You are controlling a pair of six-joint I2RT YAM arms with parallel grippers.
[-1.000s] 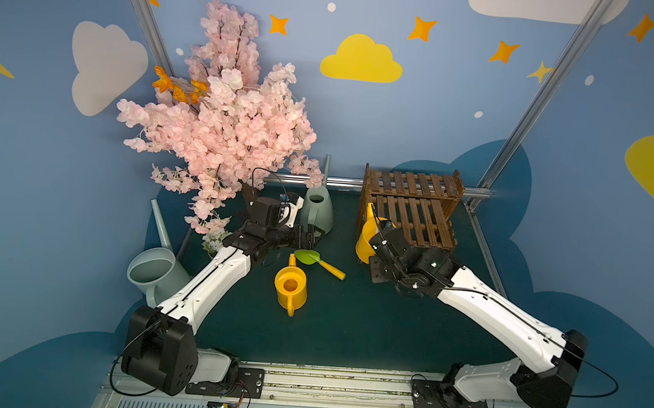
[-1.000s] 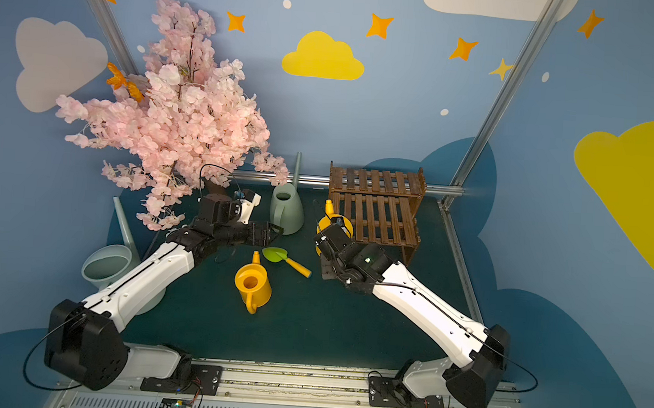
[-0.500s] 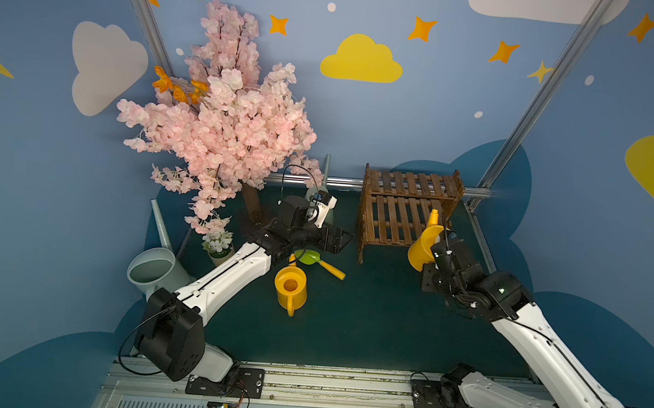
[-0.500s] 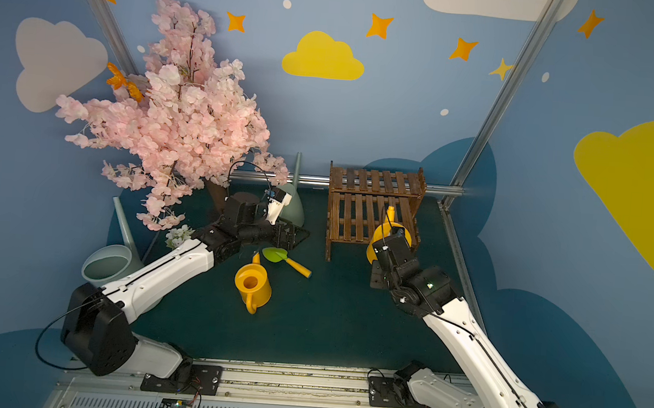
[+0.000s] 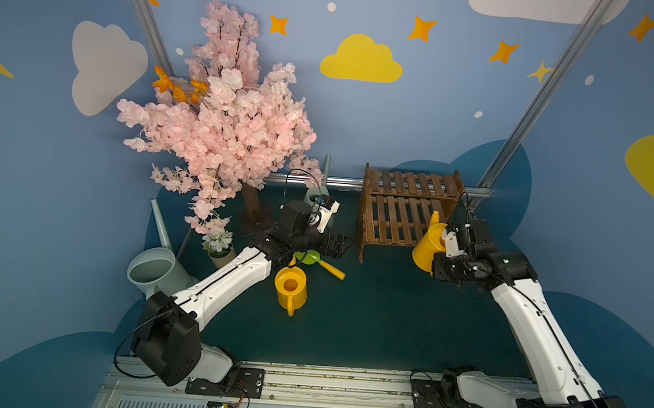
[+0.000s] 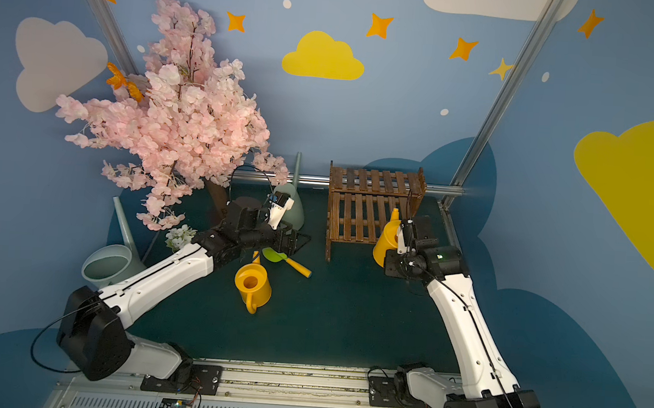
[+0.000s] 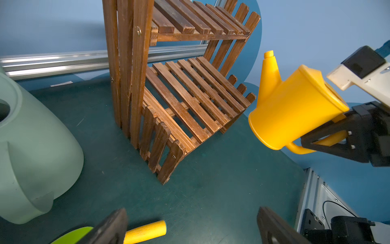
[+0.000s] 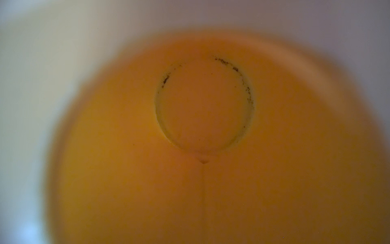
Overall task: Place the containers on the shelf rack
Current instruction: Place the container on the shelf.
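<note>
— Where's the yellow watering can (image 7: 295, 109)?
— Off the tabletop (image 7: 211, 200), tilted, just beside the lower tier of the shelf rack (image 7: 190, 101); the right gripper (image 7: 316, 138) clamps its loop handle.
— Touching the slats?
— Apparently not, though the angle is awkward.

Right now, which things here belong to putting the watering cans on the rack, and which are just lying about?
Job: held yellow watering can, in the right gripper; standing yellow watering can; front pale green watering can; rear pale green watering can; wooden shelf rack.
Lying about: green trowel with yellow handle; small pot of white flowers; pink blossom tree.
</note>
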